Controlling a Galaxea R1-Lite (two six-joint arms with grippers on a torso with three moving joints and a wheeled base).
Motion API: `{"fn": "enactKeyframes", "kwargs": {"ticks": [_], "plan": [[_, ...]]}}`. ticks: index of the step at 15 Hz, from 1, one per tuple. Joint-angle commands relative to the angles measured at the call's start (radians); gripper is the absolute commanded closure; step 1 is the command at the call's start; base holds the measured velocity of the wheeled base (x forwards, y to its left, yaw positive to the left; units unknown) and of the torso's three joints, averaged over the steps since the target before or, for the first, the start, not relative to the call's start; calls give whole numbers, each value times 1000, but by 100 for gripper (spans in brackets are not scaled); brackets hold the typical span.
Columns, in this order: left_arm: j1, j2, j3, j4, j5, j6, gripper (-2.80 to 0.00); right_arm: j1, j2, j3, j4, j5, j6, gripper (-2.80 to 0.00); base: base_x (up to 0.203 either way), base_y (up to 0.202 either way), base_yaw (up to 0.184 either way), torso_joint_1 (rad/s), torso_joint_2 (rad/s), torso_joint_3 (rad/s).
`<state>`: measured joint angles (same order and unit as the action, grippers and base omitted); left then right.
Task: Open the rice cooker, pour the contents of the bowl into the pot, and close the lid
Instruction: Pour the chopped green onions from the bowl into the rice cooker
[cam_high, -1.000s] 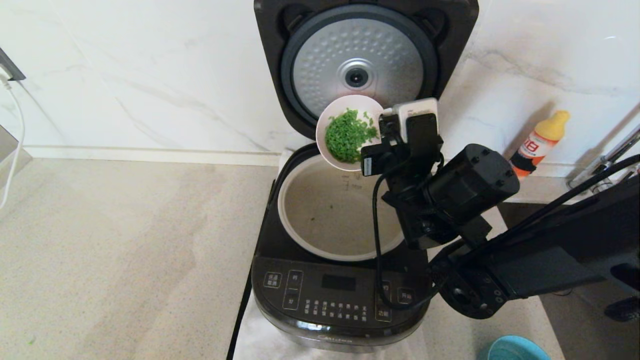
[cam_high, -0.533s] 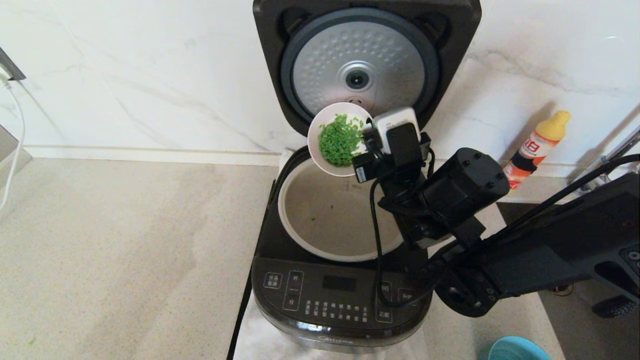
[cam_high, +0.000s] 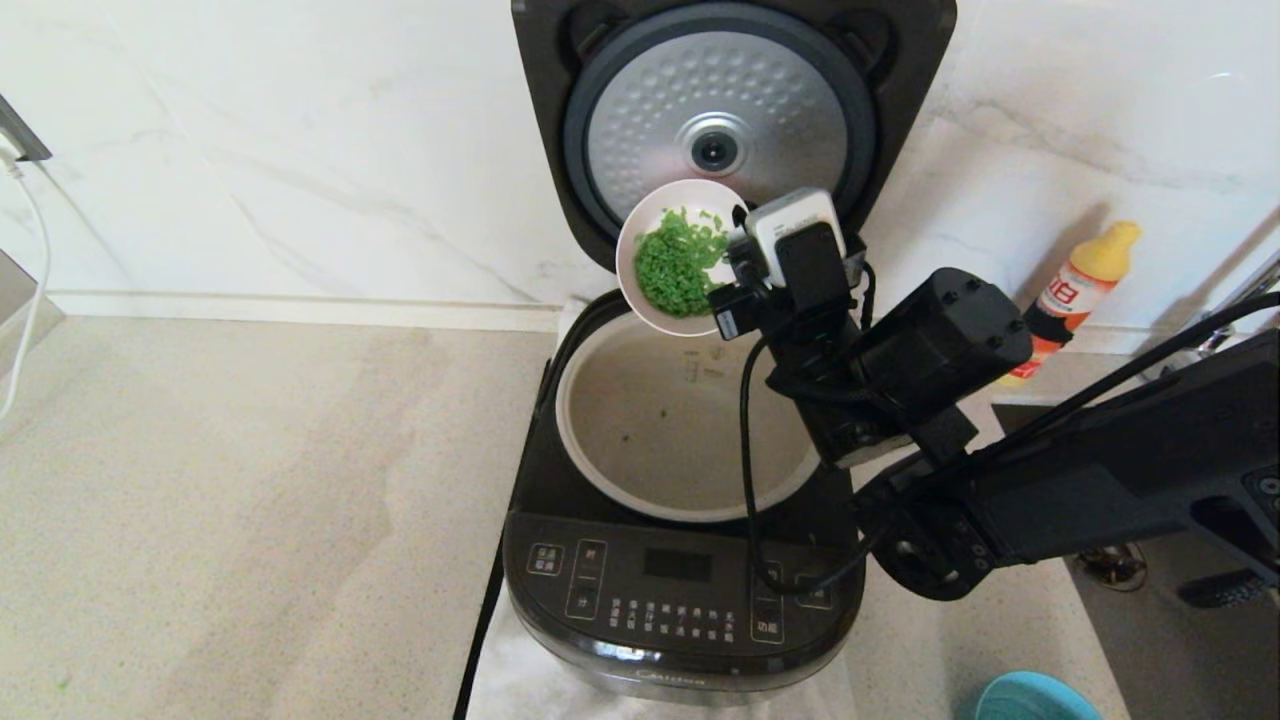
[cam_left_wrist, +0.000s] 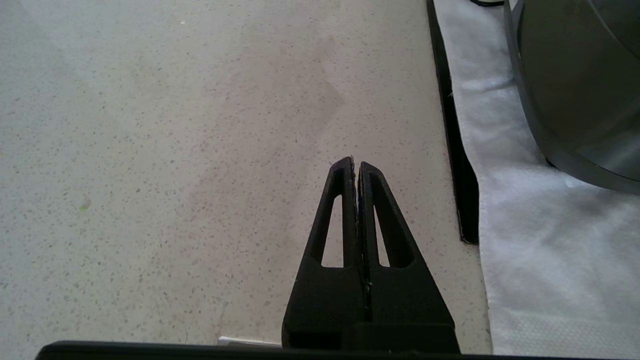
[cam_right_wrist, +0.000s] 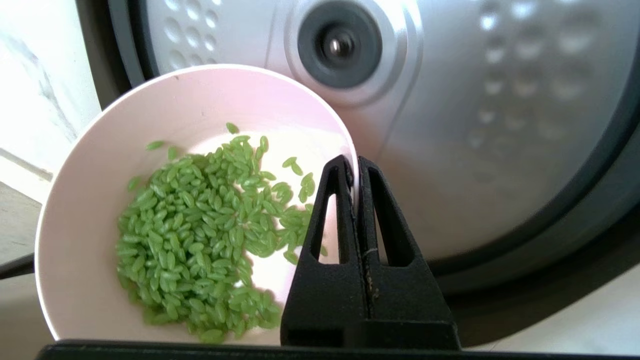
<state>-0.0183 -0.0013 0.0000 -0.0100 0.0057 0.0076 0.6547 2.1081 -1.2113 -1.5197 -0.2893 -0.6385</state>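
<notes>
The black rice cooker stands open, its lid upright with the dimpled silver plate facing me. The pale pot inside holds only a few green specks. My right gripper is shut on the rim of a small pink bowl of green grains, held tilted over the pot's far edge, in front of the lid. My left gripper is shut on nothing, low over the counter to the left of the cooker; it does not show in the head view.
A white cloth lies under the cooker, with a flat black strip along its left edge. An orange bottle with a yellow cap stands by the wall at right. A teal bowl sits near the front right. A sink lies at right.
The right gripper has carried the bowl slightly left and then up, keeping it tilted over the pot's far rim. The grains are still in the bowl.
</notes>
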Motion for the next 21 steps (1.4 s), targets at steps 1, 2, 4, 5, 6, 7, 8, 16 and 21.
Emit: {"fn": "enactKeyframes", "kwargs": {"ticks": [1,2,4,5,6,7,8,16,21], "plan": [[0,0,9,-1,0,0,0,-32,-6,-1,-10,22,-17,0,0,0,0,0,0,0],[0,0,9,-1,0,0,0,-47,-2,-1,-10,41,-28,0,0,0,0,0,0,0],[0,0,9,-1,0,0,0,-49,7,-1,-10,66,-47,0,0,0,0,0,0,0],[0,0,9,-1,0,0,0,-42,5,6,-10,71,-56,0,0,0,0,0,0,0],[0,0,9,-1,0,0,0,-37,3,17,-10,71,-60,0,0,0,0,0,0,0],[0,0,9,-1,0,0,0,-37,4,37,-10,73,-63,0,0,0,0,0,0,0],[0,0,9,-1,0,0,0,-36,6,61,-10,80,-65,0,0,0,0,0,0,0],[0,0,9,-1,0,0,0,-24,23,54,-10,93,-84,0,0,0,0,0,0,0],[0,0,9,-1,0,0,0,-12,-9,27,-10,121,-102,0,0,0,0,0,0,0]]}}
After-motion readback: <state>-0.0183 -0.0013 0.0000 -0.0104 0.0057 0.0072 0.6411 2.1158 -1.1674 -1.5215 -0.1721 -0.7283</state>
